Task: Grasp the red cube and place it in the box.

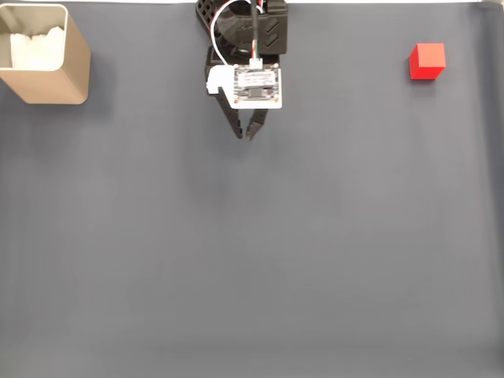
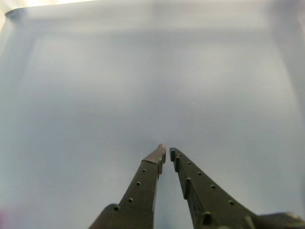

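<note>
While the cube (image 1: pixel 427 61) is sitting untouched near the right edge of the fixed view, well apart from the box (image 1: pixel 47 87) at far left, the whole task is still waiting. Between them, the hand (image 1: pixel 245 135) is hanging empty, fingertips nearly touching, over a plain dark grey table (image 1: pixel 252 260).

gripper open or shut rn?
Shut, empty. In the wrist view the gripper tips nearly meet; the fixed view agrees. The red cube sits far off.

Bare mat (image 1: pixel 260 252) around tool (image 1: pixel 245 135)
</note>
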Tool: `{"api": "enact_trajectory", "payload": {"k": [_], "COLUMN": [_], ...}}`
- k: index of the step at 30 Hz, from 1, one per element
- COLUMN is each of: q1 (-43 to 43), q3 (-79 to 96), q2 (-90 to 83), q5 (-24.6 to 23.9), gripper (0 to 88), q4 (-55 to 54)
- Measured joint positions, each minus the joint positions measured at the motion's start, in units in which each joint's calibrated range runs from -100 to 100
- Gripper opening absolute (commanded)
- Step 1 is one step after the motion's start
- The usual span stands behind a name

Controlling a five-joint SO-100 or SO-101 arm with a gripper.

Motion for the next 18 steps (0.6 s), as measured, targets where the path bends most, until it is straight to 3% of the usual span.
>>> {"api": "enact_trajectory", "payload": {"k": [18], "q1": [-11.05], "q3": [-21.61], "q2": [16.85], "q5": [2.34], "gripper": [0.0], "q4": [0.8]}}
